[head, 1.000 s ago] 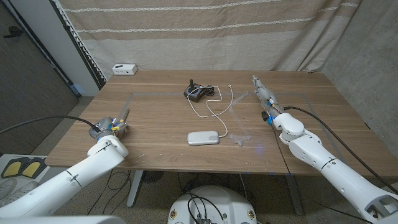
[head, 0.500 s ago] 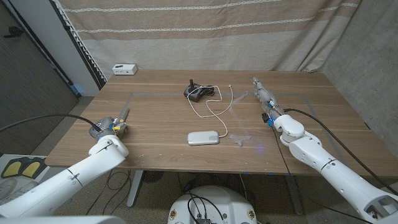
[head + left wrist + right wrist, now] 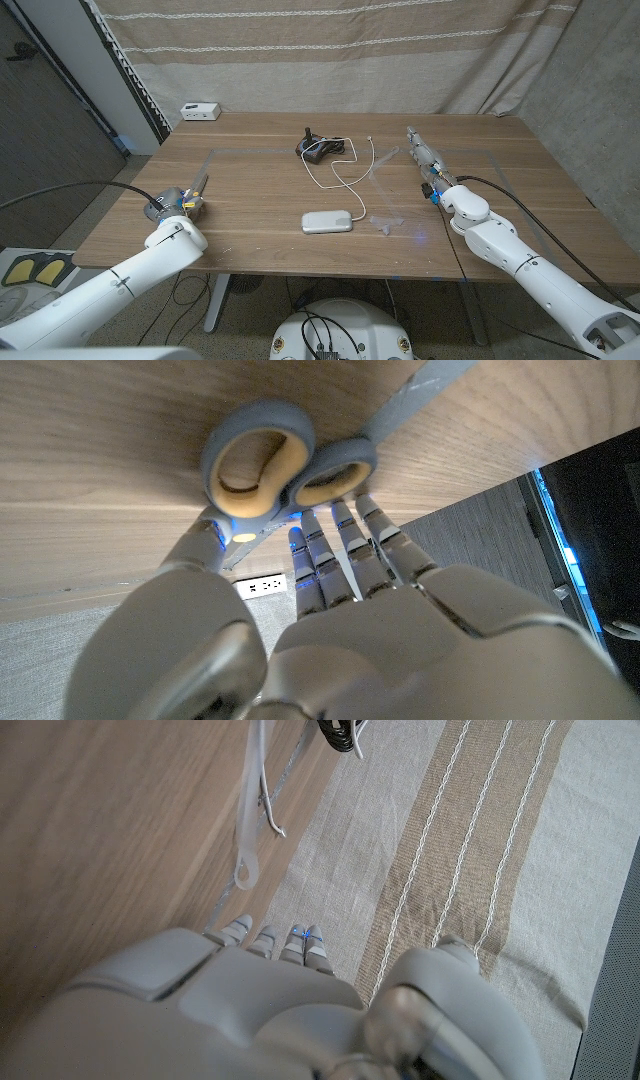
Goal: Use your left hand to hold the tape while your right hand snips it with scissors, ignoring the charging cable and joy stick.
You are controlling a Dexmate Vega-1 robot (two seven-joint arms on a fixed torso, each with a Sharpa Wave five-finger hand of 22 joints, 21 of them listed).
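Nothing has moved since the earlier frames. One pair of scissors (image 3: 290, 465) is in the left hand (image 3: 178, 203), held between thumb and fingers (image 3: 345, 550); one strip of tape (image 3: 383, 223) lies just right of the white pad (image 3: 329, 221). Right hand (image 3: 425, 158), fingers straight and empty, stands beyond the tape; one cable (image 3: 345, 172) and one joystick (image 3: 314, 146) lie behind the pad.

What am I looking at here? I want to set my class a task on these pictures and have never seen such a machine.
It is a robot with two white arms, each ending in a hand. One camera looks down from its head over a wooden table; the other two sit on the wrists, looking along each hand. The left hand holds grey scissors between thumb and fingers. The right hand holds nothing, near a clear strip of tape. Between them lie a white charging cable and a black joystick.
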